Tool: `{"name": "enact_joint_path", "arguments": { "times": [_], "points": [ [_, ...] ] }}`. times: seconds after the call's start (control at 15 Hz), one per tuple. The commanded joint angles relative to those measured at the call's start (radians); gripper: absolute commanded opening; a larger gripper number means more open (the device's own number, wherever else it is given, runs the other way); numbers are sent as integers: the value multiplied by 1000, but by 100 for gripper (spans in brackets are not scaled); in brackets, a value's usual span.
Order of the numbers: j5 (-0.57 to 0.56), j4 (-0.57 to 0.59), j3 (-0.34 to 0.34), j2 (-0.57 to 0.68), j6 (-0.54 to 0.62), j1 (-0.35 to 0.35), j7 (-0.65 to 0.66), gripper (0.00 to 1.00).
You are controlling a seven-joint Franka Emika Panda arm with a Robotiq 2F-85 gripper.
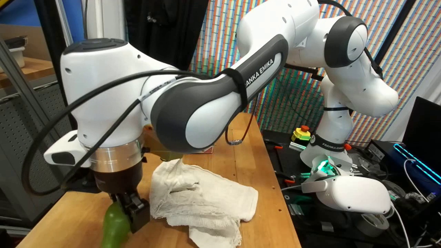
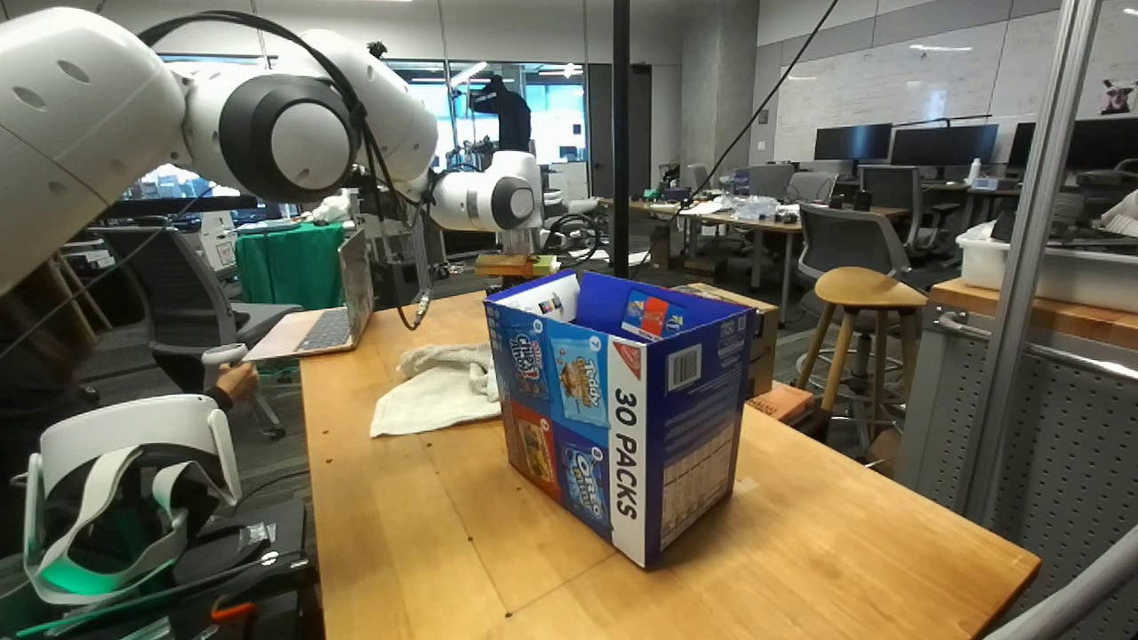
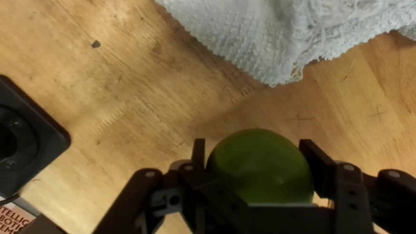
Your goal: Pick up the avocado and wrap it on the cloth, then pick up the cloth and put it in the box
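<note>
Between the two dark fingers [image 3: 320,172] of the gripper [image 3: 253,150] sat the avocado [image 3: 260,169], bright green, clamped from both sides; whether it touched the wooden table [image 2: 827,516] could not be told. Near it, across a gap, lay the cloth [image 1: 206,199], rumpled and off-white. Farther off stood the box [image 2: 569,418], blue, upright, open-topped. The avocado's smooth skin risked slipping under a jerky lift, and uneven folds might set it rolling off the cloth

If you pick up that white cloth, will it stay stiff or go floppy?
The cloth will probably droop, since it lies in loose wrinkles and folds. Its frayed edge might snag, because it looks stringy.
</note>
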Motion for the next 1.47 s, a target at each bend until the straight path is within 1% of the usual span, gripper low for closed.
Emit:
{"name": "enact_joint_path", "arguments": {
  "times": [0.0,0.07,0.27,0.6,1.07,1.33,1.4],
  "points": [
    [-4,-115,-13,-139,-2,-21,52,47],
    [-8,-143,-19,-172,2,-25,65,47],
    [-19,-295,-40,-317,25,-42,131,47],
    [-33,-515,-62,-523,21,-50,239,47],
    [-65,-856,-26,-797,21,-62,409,47],
    [-36,-1075,13,-934,38,-72,470,47],
    [-32,-1109,24,-951,36,-72,482,47]
  ]
}}
